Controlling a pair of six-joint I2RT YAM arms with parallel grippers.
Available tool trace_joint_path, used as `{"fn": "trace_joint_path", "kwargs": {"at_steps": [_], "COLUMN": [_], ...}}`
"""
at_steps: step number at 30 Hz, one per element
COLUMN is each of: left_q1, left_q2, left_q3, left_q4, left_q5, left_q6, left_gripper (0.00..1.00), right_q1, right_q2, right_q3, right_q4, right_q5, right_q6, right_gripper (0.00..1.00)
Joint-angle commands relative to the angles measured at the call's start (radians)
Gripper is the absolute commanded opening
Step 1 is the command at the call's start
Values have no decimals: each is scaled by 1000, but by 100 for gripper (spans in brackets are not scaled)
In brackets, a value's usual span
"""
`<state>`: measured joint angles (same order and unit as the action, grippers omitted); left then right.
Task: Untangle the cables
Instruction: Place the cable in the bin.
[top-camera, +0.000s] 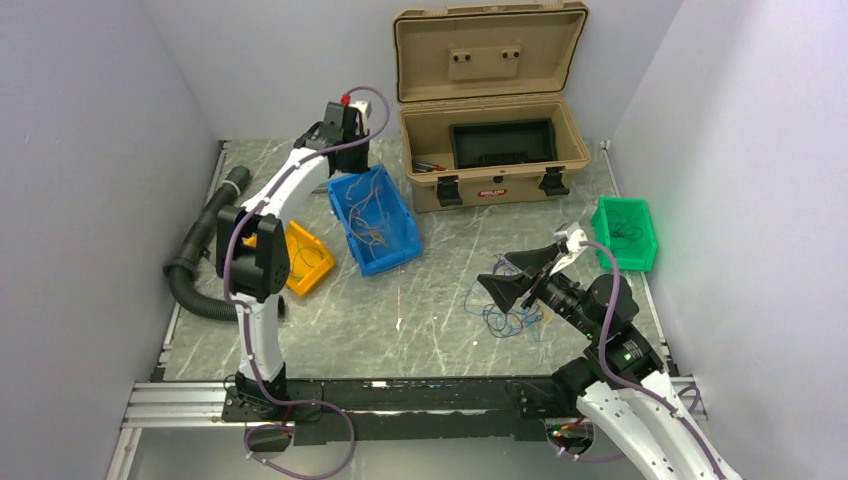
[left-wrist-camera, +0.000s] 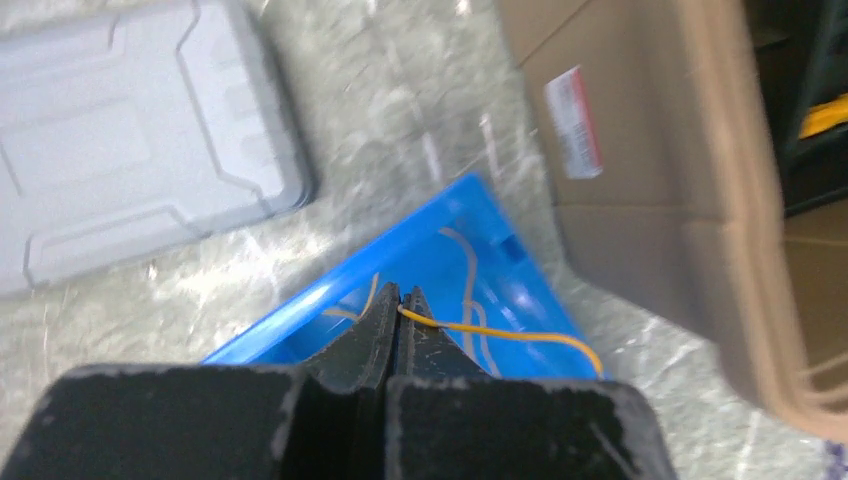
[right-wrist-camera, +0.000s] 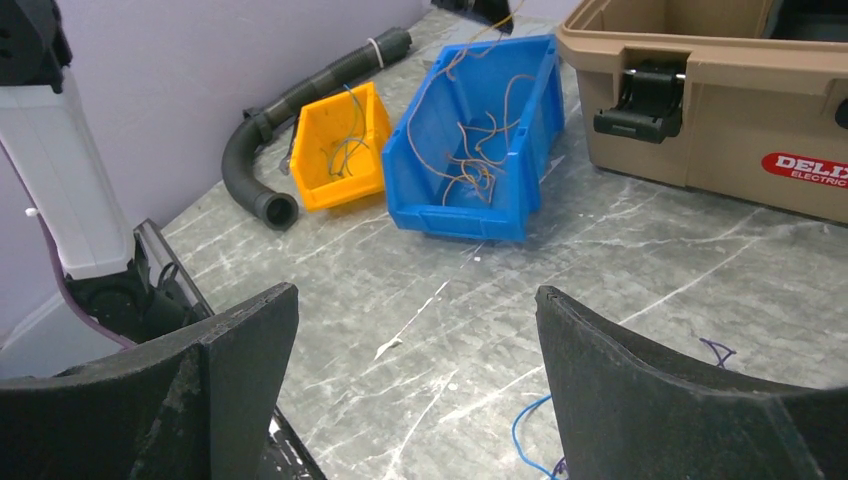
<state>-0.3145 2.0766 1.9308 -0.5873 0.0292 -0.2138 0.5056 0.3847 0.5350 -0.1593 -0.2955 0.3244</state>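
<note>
From the top, the left gripper (top-camera: 355, 155) hangs over the far end of the blue bin (top-camera: 398, 258), and the loose blue-purple tangle (top-camera: 505, 312) lies on the table (top-camera: 430, 320) just beside the right gripper (top-camera: 495, 271). Left wrist cam: fingers (left-wrist-camera: 375, 330) clamped on one orange wire (left-wrist-camera: 500, 336) right above the bin, so I'd release low so it drops inside. Right wrist cam: jaws wide apart and empty, a blue strand (right-wrist-camera: 520, 440) just below; grab one strand, not the clump.

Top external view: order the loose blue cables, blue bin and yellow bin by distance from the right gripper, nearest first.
1. Loose blue cables, on the table right beside the right gripper.
2. Blue bin, further left, mid-table.
3. Yellow bin, farthest left.
</note>
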Motion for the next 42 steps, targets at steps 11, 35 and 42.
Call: {"fn": "trace_joint_path", "kwargs": {"at_steps": [11,35,42], "left_q1": [-68,-79,-201], "left_q2": [-151,-424,-641], "left_q3": [-352,-310,-536], "left_q4": [245,-55,90], "left_q5": [-203,79,122], "left_q6": [26,20,-27], "left_gripper": [0,90,100], "right_q1": [2,-16,-72], "right_q2": [-18,226,324], "right_q3": [70,108,107], "right_q4": [-14,-373,-433], "right_q5": [7,491,485], "right_q6": [-4,176,313], "right_gripper": [91,94,95]}}
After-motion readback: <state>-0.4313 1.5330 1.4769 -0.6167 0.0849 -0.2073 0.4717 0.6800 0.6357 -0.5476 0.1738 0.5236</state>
